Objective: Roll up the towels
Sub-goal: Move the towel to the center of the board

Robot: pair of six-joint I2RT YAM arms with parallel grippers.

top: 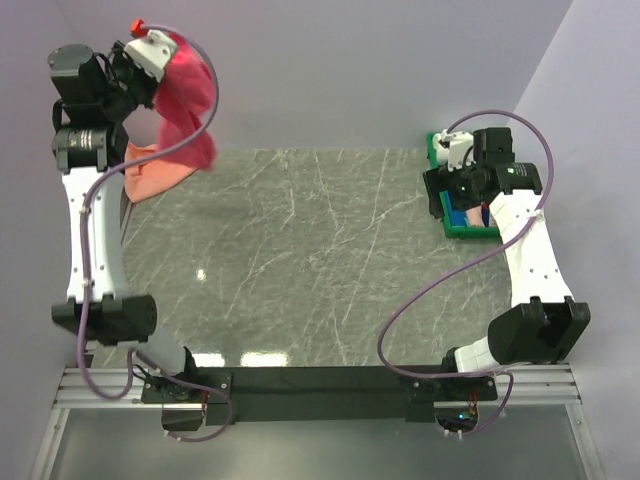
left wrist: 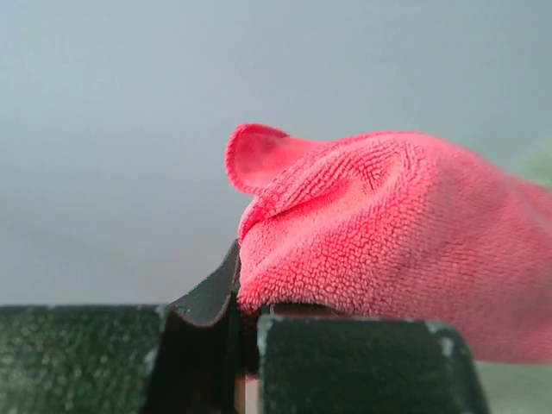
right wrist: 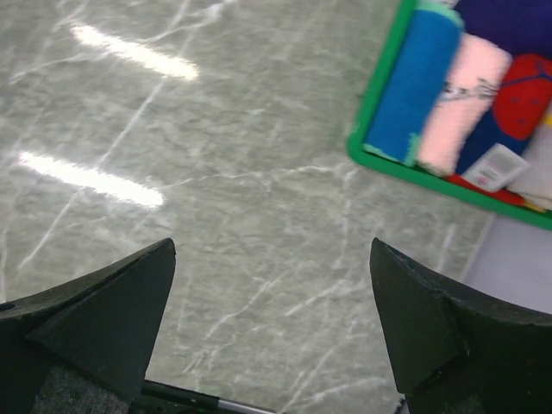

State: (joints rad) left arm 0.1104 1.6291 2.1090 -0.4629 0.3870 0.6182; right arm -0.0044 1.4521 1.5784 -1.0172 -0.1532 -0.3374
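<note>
My left gripper (top: 165,45) is raised high at the far left and is shut on a pink-red towel (top: 190,105) that hangs down from it above the table's back left corner. In the left wrist view the towel (left wrist: 388,241) bulges out over the closed fingers (left wrist: 345,362). An orange-pink towel (top: 155,172) lies flat on the table under it. My right gripper (right wrist: 272,336) is open and empty above the bare marble near the right edge.
A green tray (top: 470,232) at the back right, partly under the right arm, holds rolled towels: blue (right wrist: 418,82), pale pink (right wrist: 461,103) and red (right wrist: 528,93). The tray's rim (right wrist: 379,82) shows in the right wrist view. Grey walls stand close on both sides.
</note>
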